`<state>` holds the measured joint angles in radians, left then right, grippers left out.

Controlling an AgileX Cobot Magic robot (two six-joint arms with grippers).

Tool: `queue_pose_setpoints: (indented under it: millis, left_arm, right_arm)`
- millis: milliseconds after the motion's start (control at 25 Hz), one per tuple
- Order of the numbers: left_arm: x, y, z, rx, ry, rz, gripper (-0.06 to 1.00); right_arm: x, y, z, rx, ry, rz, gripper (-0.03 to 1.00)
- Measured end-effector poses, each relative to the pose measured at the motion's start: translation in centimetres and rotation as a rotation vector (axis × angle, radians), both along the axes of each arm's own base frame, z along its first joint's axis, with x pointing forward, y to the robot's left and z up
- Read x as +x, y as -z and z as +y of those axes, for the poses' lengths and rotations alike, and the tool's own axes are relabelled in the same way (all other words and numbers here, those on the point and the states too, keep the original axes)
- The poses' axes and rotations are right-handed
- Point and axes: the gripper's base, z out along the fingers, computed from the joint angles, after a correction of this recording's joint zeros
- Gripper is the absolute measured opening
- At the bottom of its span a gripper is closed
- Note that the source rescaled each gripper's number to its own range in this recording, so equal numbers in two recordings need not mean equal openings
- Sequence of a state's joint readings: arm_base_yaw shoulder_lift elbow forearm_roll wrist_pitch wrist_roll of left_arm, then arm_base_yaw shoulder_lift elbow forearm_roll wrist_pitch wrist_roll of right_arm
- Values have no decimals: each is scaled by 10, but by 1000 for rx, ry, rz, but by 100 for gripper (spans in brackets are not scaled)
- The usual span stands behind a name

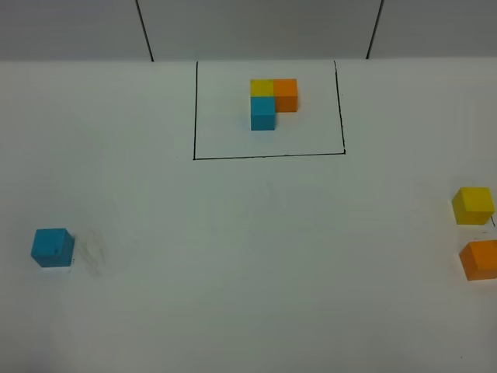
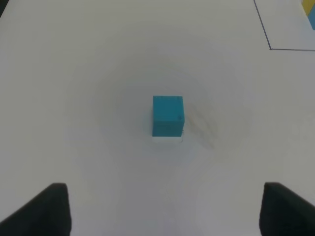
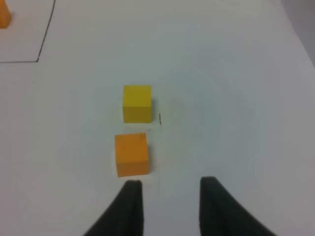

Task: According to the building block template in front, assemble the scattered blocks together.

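Overhead: framed template (image 1: pixel 273 101) at 12 o'clock, blue cube (image 1: pixel 53 247) 8, yellow cube (image 1: pixel 473 205) 3, orange cube (image 1: pixel 479 259) 4. Only wrist views show left pincer (image 2: pixel 165 196), spread wide, and right pincer (image 3: pixel 170 189), narrowly parted; both empty.

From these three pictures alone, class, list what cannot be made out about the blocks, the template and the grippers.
Exterior high: the right edge cuts the orange block; no gripper shows.
Left wrist: the picture's edge leaves only a sliver of the template; of the left gripper, only fingertips.
Right wrist: the right gripper likewise.
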<state>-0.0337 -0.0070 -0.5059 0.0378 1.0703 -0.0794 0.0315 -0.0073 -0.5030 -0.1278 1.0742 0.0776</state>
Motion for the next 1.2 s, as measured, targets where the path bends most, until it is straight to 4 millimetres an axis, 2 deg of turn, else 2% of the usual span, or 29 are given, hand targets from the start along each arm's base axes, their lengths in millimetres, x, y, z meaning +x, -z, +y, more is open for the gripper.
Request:
queue_pose_setpoints:
  millis: [960, 1080, 1200]
  left_arm:
    - [1, 0, 0, -15, -9, 6, 65]
    - [9, -3, 0, -64, -46, 87, 67]
    - [29, -10, -1, -75, -64, 207, 76]
  right_arm:
    - [0, 0, 0, 0, 0, 0, 2]
    - [0, 0, 0, 0, 0, 0, 2]
    - [0, 0, 0, -1, 0, 0, 2]
